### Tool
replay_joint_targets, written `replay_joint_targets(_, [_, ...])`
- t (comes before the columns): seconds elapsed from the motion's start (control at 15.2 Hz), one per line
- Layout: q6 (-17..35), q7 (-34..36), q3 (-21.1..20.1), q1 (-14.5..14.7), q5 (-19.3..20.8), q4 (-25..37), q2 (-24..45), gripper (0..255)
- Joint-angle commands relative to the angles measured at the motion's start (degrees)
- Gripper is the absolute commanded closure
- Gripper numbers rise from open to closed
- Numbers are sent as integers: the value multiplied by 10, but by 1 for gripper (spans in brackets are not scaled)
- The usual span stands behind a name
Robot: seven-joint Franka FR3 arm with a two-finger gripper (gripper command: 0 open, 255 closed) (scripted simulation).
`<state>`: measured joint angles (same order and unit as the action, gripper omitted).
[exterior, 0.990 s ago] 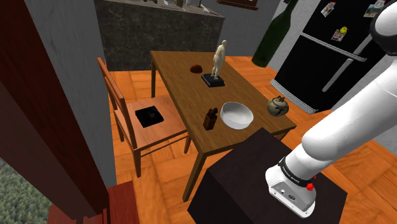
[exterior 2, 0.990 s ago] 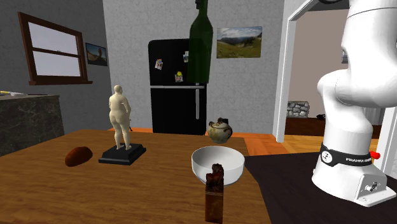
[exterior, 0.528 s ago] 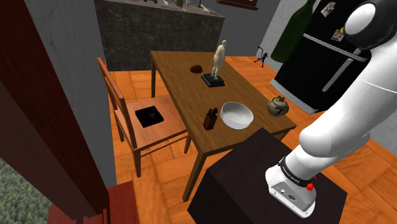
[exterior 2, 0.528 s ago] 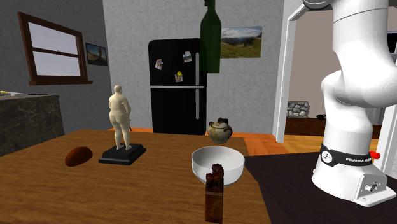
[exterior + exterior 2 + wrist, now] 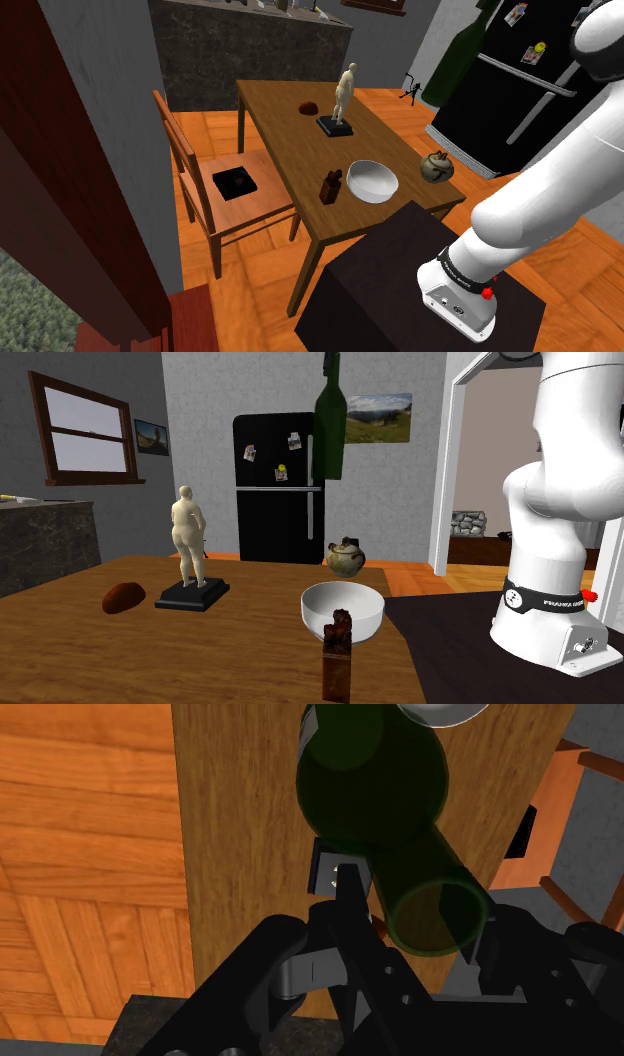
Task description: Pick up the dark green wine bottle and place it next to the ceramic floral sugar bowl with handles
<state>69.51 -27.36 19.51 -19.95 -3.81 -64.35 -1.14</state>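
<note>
The dark green wine bottle (image 5: 330, 418) hangs upright high over the wooden table (image 5: 230, 637), in front of the black fridge (image 5: 270, 492). In the shoulder view the bottle (image 5: 454, 58) is up at the far right, beyond the table's edge. My gripper (image 5: 424, 918) is shut on the bottle's neck; the wrist view looks down along the bottle body (image 5: 375, 789) at the table below. The sugar bowl (image 5: 436, 166), a brownish lidded pot with handles (image 5: 345, 556), stands near the table's edge on the fridge side.
On the table are a white bowl (image 5: 372, 180), a nude figurine on a black base (image 5: 342, 100), a brown lump (image 5: 310, 107) and a small dark brown block (image 5: 330, 187). A wooden chair (image 5: 225, 190) stands at the shoulder view's left. My black stand (image 5: 400, 290) sits at the table's near end.
The bottle has been carried across toward the fridge, to the right in both exterior views, then eased back and down slightly. The arm's upper links have swung with it.
</note>
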Motion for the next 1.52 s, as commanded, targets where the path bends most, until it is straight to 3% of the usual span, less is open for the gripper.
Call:
replay_joint_targets(0.0, [27,4,-5,4,9,-46,-21,255])
replay_joint_targets(0.66, [126,15,-18,10,32,-208,-87,255])
replay_joint_targets(1.45, [228,21,-25,9,45,-353,-134,255])
